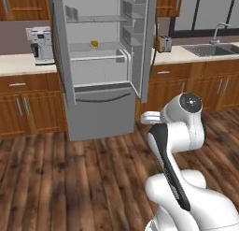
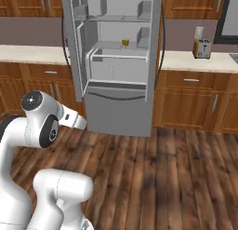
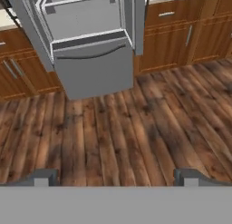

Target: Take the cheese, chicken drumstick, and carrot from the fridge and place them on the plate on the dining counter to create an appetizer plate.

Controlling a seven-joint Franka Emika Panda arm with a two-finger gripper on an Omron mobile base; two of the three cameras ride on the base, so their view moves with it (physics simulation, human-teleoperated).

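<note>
A: How many foods can you count in the fridge (image 1: 100, 61)?

B: One. A small yellow cheese (image 1: 94, 43) lies on a middle shelf, above the drawers. I can make out no other food on the shelves.

A: And the gripper (image 3: 116, 177)?

B: Its two fingertips (image 3: 41, 177) stand spread wide apart over bare wood floor (image 3: 136, 132), holding nothing. The cheese is well ahead of the gripper and above it.

A: What stands between them?

B: Open floor and the fridge's drawers. Both fridge doors are swung open, one to each side. The grey bottom freezer drawer (image 3: 93, 69) is shut, straight ahead of the fingers.

A: Anything else around?

B: One coffee machine (image 1: 41, 45) on the wall counter (image 1: 18, 64) left of the fridge, one toaster (image 1: 163, 43) on the right, one sink (image 1: 210, 49) with a faucet farther right. Brown cabinets (image 2: 190, 101) flank the fridge.
</note>
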